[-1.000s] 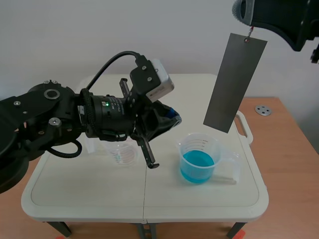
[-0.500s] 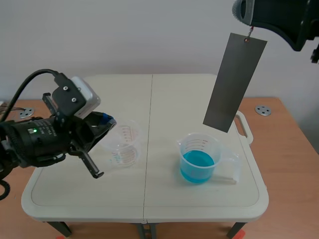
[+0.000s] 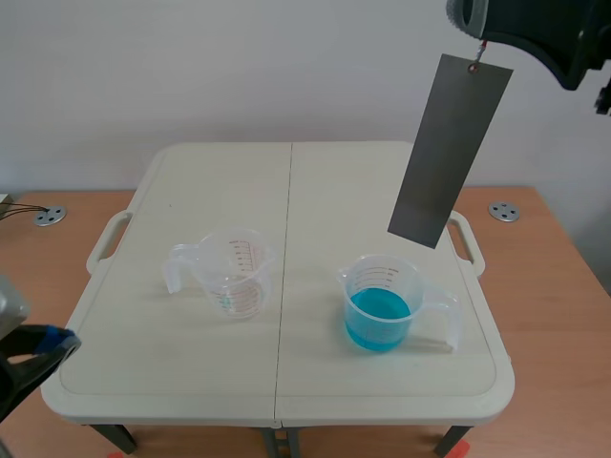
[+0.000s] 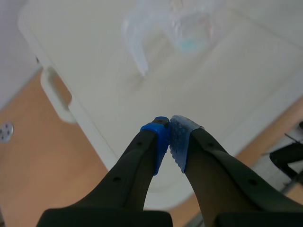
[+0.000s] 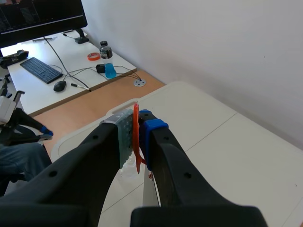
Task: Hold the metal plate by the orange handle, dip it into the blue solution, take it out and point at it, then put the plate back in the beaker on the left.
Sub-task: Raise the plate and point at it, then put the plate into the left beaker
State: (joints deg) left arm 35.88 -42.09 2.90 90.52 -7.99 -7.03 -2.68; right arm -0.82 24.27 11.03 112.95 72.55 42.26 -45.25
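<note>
Our left gripper (image 4: 170,128) moves closed and empty by the table's (image 3: 315,191) near corner, while our right gripper (image 5: 137,120) pinches the orange handle (image 5: 137,144), hanging the metal plate (image 3: 449,148) above the blue solution (image 3: 379,320); we judge the return to the left beaker (image 3: 234,277) undone.

Grey plate (image 3: 449,151) hangs tilted, seemingly above the blue beaker (image 3: 382,305).

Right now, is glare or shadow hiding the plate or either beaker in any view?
Scene view: even light, no glare on the metal plate; the blue solution reads clearly. Left wrist view: the empty beaker is faint against the pale table. Right wrist view: the orange handle shows plainly in the right claw.
</note>
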